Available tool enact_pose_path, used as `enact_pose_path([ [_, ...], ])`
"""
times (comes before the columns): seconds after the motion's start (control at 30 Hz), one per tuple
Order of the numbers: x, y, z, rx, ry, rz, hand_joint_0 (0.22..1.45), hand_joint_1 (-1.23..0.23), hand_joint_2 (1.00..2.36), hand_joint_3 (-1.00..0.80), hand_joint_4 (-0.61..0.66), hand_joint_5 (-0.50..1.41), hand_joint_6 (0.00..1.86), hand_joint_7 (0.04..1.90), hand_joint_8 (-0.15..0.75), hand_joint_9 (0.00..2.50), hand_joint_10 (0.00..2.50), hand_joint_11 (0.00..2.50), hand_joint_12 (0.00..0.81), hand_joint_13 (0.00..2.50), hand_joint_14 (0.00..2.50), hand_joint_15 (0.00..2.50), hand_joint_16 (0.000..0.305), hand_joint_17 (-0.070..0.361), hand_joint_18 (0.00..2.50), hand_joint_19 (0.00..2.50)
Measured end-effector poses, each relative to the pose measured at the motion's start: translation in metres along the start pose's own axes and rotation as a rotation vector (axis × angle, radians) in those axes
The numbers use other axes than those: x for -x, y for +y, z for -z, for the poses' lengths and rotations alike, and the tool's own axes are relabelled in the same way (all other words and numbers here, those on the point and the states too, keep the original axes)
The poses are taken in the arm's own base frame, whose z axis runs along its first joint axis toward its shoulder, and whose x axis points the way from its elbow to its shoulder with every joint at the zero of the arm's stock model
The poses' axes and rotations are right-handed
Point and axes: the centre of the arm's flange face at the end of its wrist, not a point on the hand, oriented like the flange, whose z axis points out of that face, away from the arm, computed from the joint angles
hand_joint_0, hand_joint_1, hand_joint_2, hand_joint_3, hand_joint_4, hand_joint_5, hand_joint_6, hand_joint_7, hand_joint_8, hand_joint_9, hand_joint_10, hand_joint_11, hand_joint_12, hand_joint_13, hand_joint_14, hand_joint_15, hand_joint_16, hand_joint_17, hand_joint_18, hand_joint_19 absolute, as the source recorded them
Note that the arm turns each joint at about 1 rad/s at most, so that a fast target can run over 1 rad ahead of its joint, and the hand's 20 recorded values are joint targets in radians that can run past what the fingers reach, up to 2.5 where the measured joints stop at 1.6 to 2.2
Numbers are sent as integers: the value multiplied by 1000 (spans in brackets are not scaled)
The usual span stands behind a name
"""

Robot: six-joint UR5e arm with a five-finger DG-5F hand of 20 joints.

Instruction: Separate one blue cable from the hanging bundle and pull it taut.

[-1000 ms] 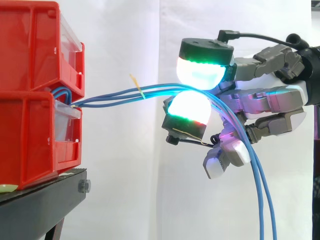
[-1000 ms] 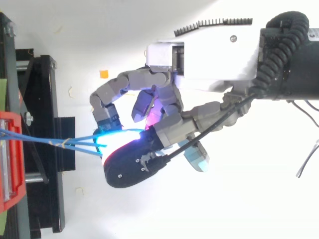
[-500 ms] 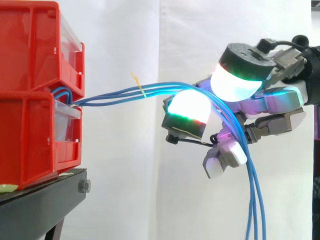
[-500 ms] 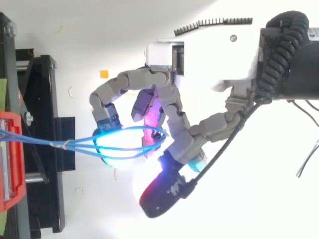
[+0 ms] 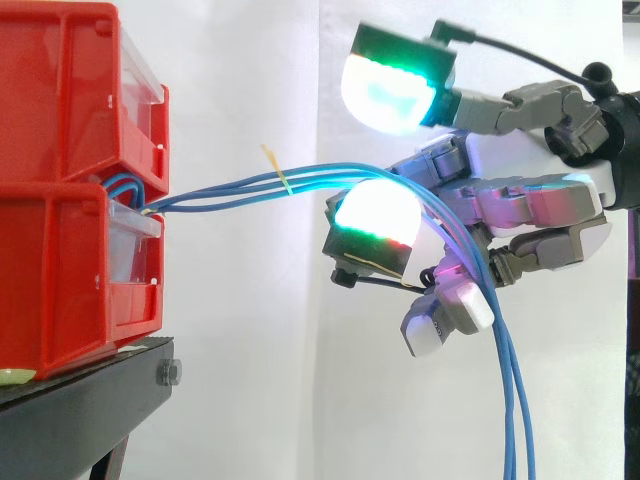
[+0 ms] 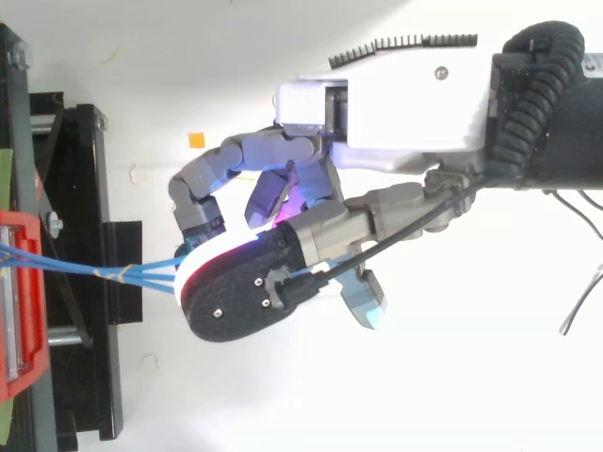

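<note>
Robot hand (image 5: 530, 195) comes in from the right and is not gripping anything. Its fingers are loosely bent and nothing is pinched between them. The blue cables (image 5: 240, 185) come out from between the two stacked red bins (image 5: 60, 180), which stand on the black stand (image 5: 80, 400) at the left. They run almost level to the right as one bundle, with a small yellow tie (image 5: 276, 172) around them.

The side view shows what the top view hides. The cables lie draped over one white glowing pad (image 5: 378, 212), then bend and hang down past the other fingers to the lower edge. A second pad (image 5: 385, 95), glowing white and green, stands well above the cables with clear space under it, so it does not touch them. No single cable is apart from the others at the pad.

In the top view this upper pad shows its black back (image 6: 245, 301) and covers the place where the cables meet the hand. This view does show the cables (image 6: 66, 262) spreading a little into separate strands after the tie, just before they pass under the pad.
</note>
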Motion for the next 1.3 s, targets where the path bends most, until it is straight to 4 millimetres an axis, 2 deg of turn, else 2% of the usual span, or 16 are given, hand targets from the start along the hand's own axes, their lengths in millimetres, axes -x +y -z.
enact_pose_path([
  [0.13, 0, 0, 0, 0, 0, 0, 685, -707, 1010, -381, 58, 136, 502, 1315, 97, 1895, 13, 293, 223, 1162, 15, 408, 46, 104, 564, 543],
  [0.3, 0, 0, 0, 0, 0, 0, 707, -863, 1011, -350, 62, 137, 502, 1303, 104, 1895, 15, 301, 223, 1161, 15, 403, 46, 103, 574, 531],
  [0.47, 0, 0, 0, 0, 0, 0, 727, -962, 1010, -372, 62, 136, 502, 1303, 108, 1878, 13, 302, 220, 1140, 17, 395, 46, 103, 564, 514],
  [0.6, 0, 0, 0, 0, 1, 0, 707, -1020, 1000, -500, 36, 134, 503, 1307, 102, 1854, 13, 298, 216, 1123, 15, 389, 46, 103, 544, 517],
  [0.67, 0, 0, 0, 0, 1, 0, 646, -1015, 1000, -500, 42, 133, 503, 1295, 101, 1850, 13, 304, 217, 1120, 15, 395, 46, 104, 537, 506],
  [0.73, 0, 0, 0, 0, 1, 0, 547, -937, 1000, -500, 65, 134, 503, 1289, 95, 1864, 12, 281, 223, 1133, 14, 385, 48, 108, 553, 503],
  [0.8, 0, 0, 0, 0, 1, 0, 477, -821, 1000, -500, 63, 137, 503, 1283, 105, 1885, 11, 254, 235, 1156, 13, 368, 52, 118, 578, 476],
  [0.83, 0, 0, 0, 1, 1, 0, 446, -705, 1000, -500, 64, 138, 504, 1284, 109, 1906, 10, 240, 244, 1172, 13, 358, 55, 125, 601, 468],
  [1.0, 0, 0, 0, 0, 1, 1, 465, -416, 1000, -500, 71, 138, 503, 1291, 113, 1897, 9, 220, 242, 1170, 13, 365, 55, 123, 578, 479],
  [1.07, 0, 0, 0, 0, 0, 1, 499, -386, 1000, -500, 66, 137, 503, 1298, 108, 1883, 12, 223, 230, 1157, 14, 380, 52, 116, 545, 506],
  [1.13, 0, 0, 0, 0, 0, 1, 579, -416, 1000, -500, 62, 135, 503, 1301, 97, 1867, 11, 252, 216, 1134, 15, 403, 47, 106, 502, 533],
  [1.3, 0, 0, 0, 0, 0, 1, 656, -512, 1005, -434, 105, 136, 502, 1327, 66, 1906, 11, 259, 219, 1155, 15, 401, 46, 104, 540, 537],
])
